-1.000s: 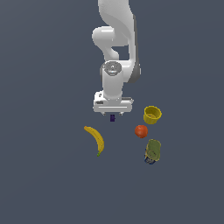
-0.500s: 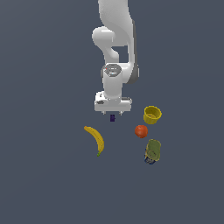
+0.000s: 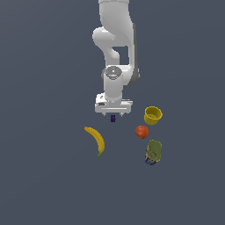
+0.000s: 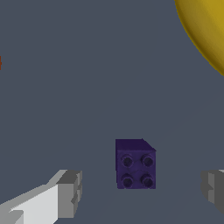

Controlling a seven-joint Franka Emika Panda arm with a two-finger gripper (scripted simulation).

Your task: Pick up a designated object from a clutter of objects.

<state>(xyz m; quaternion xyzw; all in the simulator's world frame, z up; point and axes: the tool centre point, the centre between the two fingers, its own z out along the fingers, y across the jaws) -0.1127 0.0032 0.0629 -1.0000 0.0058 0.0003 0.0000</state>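
Note:
The designated object, a tiny dark purple studded block (image 4: 135, 164), lies on the grey floor. In the wrist view it sits between my two fingertips, with a gap on each side. My gripper (image 4: 142, 188) is open and holds nothing. From outside, the purple block (image 3: 113, 117) peeks out just below the gripper (image 3: 113, 115), which hangs straight over it. The rest of the clutter of objects is a yellow banana (image 3: 97, 139), a red-orange ball (image 3: 141, 131), a yellow cup (image 3: 152, 115) and an olive-green can (image 3: 153, 151).
The banana lies on the exterior view's left of the block. Cup, ball and can stand in a row on the exterior view's right. A curved yellow surface (image 4: 205, 30) fills one corner of the wrist view.
The gripper has come down slightly over the purple block. The other objects have not moved.

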